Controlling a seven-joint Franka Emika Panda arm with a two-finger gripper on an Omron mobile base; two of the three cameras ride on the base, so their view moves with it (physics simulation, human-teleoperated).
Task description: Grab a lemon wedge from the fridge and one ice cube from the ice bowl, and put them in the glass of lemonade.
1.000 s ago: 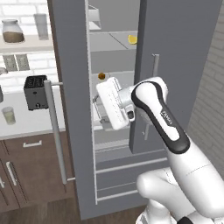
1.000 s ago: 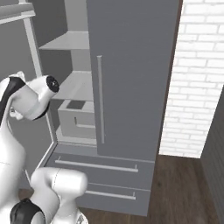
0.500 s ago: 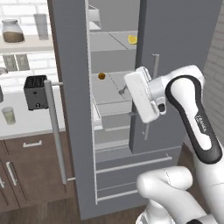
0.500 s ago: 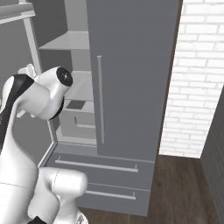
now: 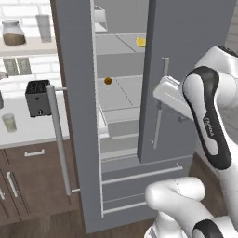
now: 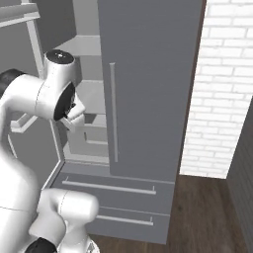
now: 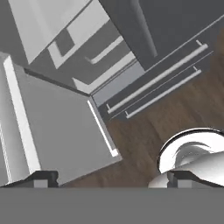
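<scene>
The fridge (image 5: 186, 42) stands with its left door (image 5: 74, 93) swung open and its right door shut. On an upper shelf inside lies the tiny yellow lemon wedge (image 5: 140, 42). My white hand (image 5: 167, 93) hangs in front of the shut right door, beside its bar handle (image 5: 159, 107), well below and right of the wedge. In the hand view my gripper (image 7: 114, 181) is open and empty, its tips wide apart, looking down at the fridge drawers (image 7: 157, 83) and the floor. The glass of lemonade (image 5: 9, 122) sits on the counter at far left. The ice bowl is out of view.
A small orange-brown ball (image 5: 108, 81) lies on the middle shelf. A dark toaster (image 5: 38, 97) stands on the counter beside the open door, with a jar (image 5: 13, 33) on the wall shelf above. A brick wall (image 6: 222, 89) borders the fridge's right side.
The arm has swung right and back, out of the fridge opening to the front of the shut right door. The gripper stayed open and empty.
</scene>
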